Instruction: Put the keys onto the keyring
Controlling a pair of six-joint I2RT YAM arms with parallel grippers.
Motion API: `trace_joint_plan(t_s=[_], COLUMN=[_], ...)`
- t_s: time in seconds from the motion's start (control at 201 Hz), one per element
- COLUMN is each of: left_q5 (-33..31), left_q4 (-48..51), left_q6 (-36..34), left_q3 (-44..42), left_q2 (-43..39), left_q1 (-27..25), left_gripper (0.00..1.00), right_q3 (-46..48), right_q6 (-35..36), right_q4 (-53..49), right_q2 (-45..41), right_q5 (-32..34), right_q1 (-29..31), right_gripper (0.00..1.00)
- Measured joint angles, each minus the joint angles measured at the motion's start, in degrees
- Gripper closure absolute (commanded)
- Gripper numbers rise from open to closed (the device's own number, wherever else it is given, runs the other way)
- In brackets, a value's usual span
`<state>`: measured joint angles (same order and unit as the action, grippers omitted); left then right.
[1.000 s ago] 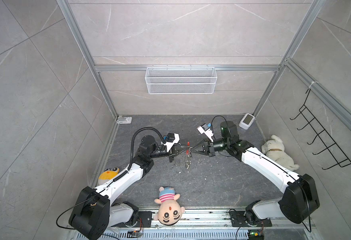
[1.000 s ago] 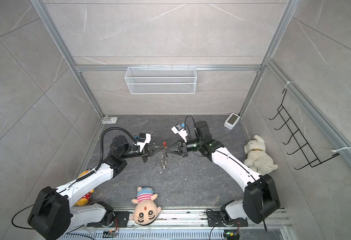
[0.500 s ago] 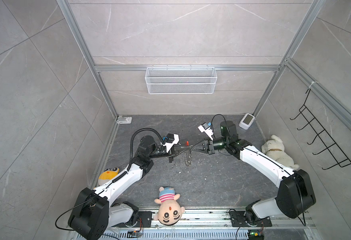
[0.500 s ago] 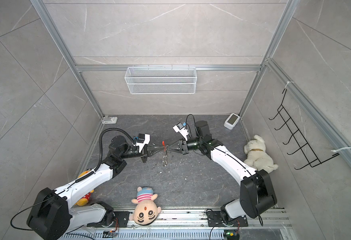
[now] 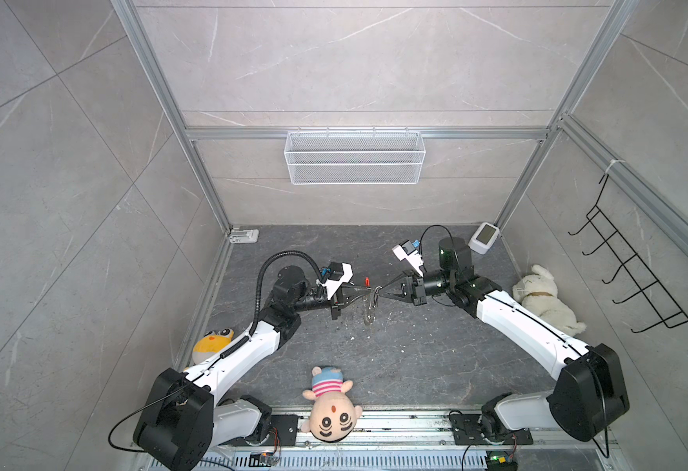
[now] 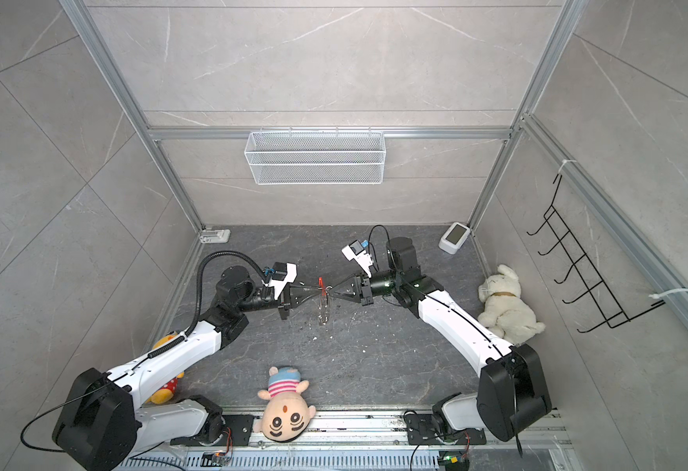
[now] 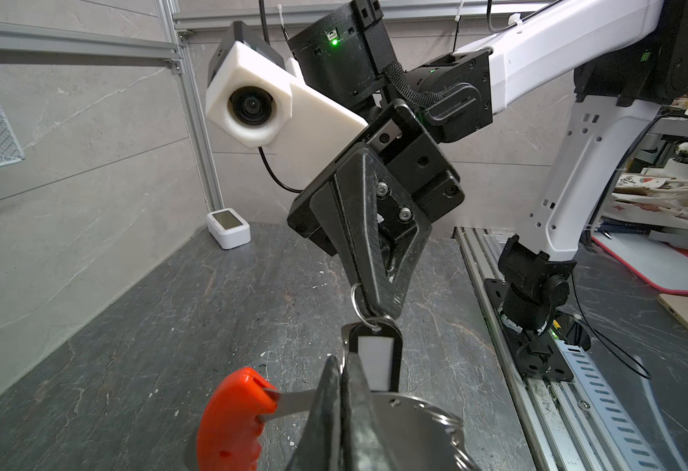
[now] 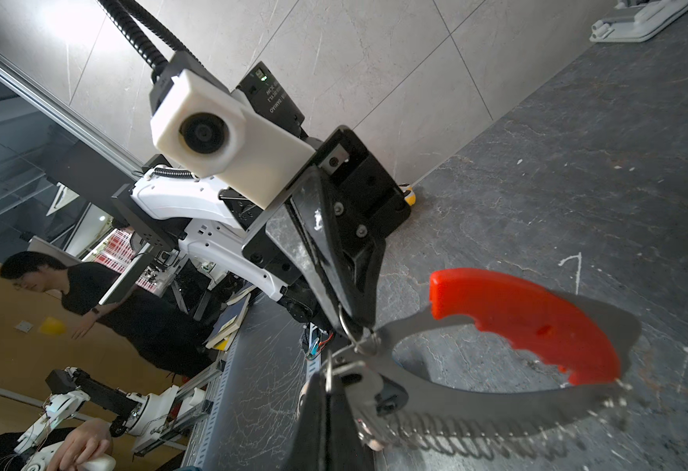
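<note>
In both top views my two grippers meet tip to tip above the middle of the floor. The left gripper (image 5: 369, 288) (image 6: 318, 288) is shut on the metal band of the keyring (image 5: 369, 310) (image 6: 323, 310), next to its red segment (image 7: 232, 416) (image 8: 530, 326). The loop hangs below with its small silver rings. In its own wrist view the left gripper (image 7: 342, 367) pinches that band. The right gripper (image 5: 379, 290) (image 6: 330, 291) (image 8: 326, 383) is shut on the small ring (image 7: 358, 301) of the keys (image 7: 375, 359), a black head with a white label. The keys sit close against the loop's end. Whether they are threaded on, I cannot tell.
A striped-hat doll (image 5: 332, 403) lies at the front edge. A white plush dog (image 5: 546, 299) is on the right and a yellow plush (image 5: 212, 342) on the left. A white device (image 5: 484, 237) stands in the back right corner. A wire basket (image 5: 354, 157) hangs on the back wall.
The right arm's elbow has shifted slightly. Both gripper tips stay together at the keyring and both grips are unchanged.
</note>
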<state>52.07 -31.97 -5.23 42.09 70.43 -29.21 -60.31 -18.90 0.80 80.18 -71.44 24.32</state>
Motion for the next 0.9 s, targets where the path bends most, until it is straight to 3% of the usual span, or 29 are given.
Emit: trace_joint_plan(t_s=[0.897], left_q5=[0.5], left_q4=[-0.55], left_q6=[0.04], left_q3=[0.0], left_q2=[0.11], left_q1=[0.31], left_gripper=[1.0], right_q3=[-1.86], right_q6=[-3.13], right_q4=[3.21], right_q2=[4.87], right_q5=[-2.34], right_q1=[0.09], right_gripper=[1.0])
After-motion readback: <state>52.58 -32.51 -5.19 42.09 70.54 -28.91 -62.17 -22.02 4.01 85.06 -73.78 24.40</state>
